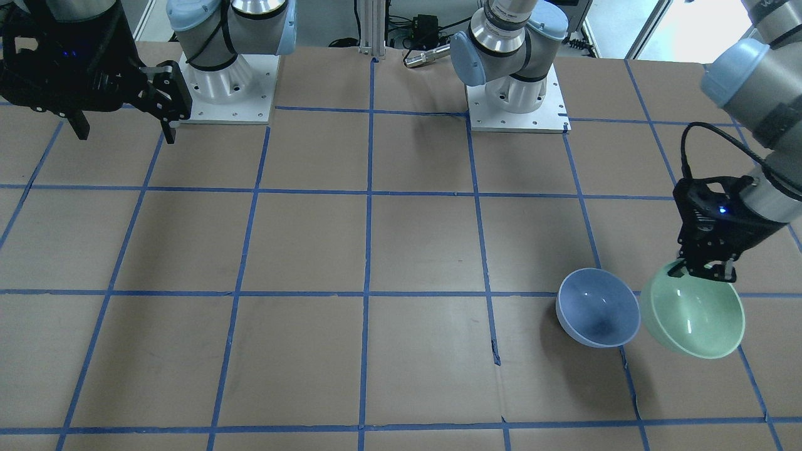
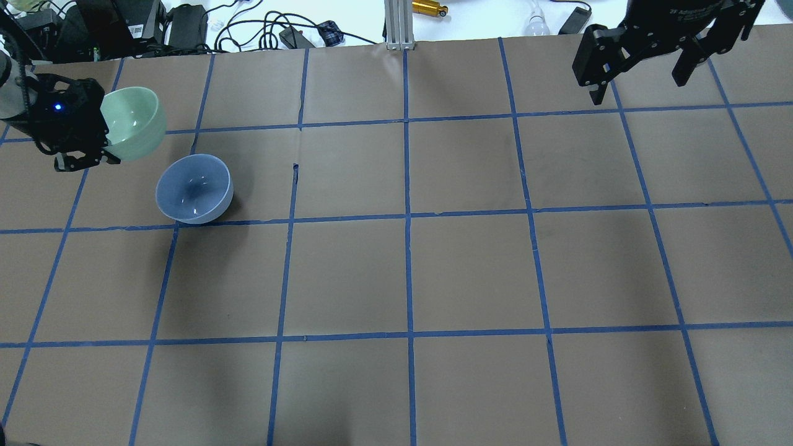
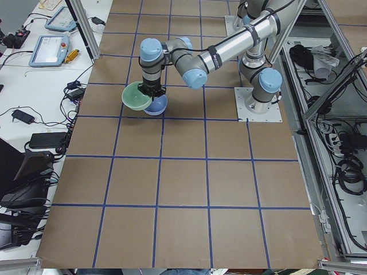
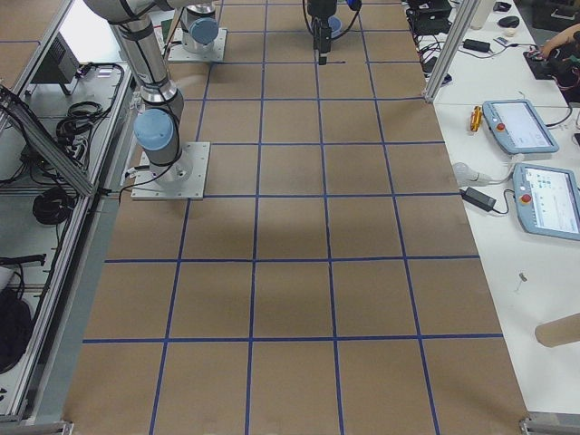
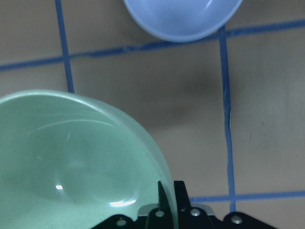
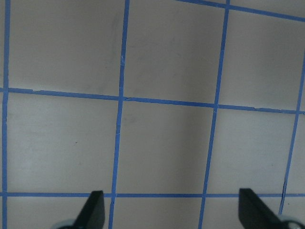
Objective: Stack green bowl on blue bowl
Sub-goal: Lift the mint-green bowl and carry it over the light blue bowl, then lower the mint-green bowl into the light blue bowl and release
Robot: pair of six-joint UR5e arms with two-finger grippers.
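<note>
L fingers (image 5: 181,193) pinched green bowl (image 1: 695,319) by rim, mid-carry; R fingers (image 6: 95,210) spread, idle. Next move needed: centring over blue bowl (image 1: 598,307) just beside L fingers, then lowering.

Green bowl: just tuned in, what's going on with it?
The left gripper grips the green bowl by its rim, holding it tilted and apparently off the table, beside the blue bowl rather than over it. The blue bowl sits empty on the table. The right gripper hangs open and idle, far off.
</note>
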